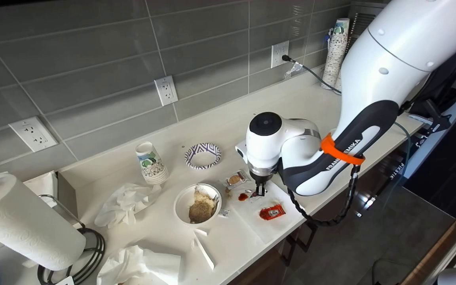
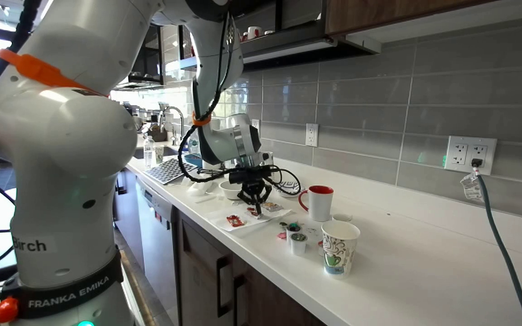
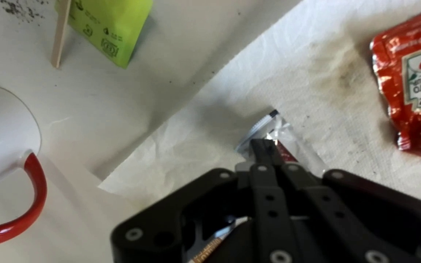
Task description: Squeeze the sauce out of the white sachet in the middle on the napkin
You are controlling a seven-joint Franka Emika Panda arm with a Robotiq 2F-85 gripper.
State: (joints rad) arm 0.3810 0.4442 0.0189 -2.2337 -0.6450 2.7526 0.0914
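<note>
Half hides, in the wrist view, the white sachet [image 3: 303, 150] on the napkin [image 3: 203, 142] behind jaws tight together, pointing down. In an exterior view, has the red packet [image 1: 272, 212] nearer, the brownish packet [image 1: 234, 179] farther, the bowl [image 1: 183, 202] at left.

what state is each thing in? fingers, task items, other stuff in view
fingers: shut
napkin: spread out, stained
white sachet: crinkled, on the napkin, part hidden by the fingers; opened or not, can't tell
red blob: loose on the napkin, looks like sauce
ketchup packet: lying on the napkin; opened or not unclear
white bowl: upright, holding food
mug: upright, contents hidden
paper cup: upright
tissues: crumpled
plug: in the outlet
</note>
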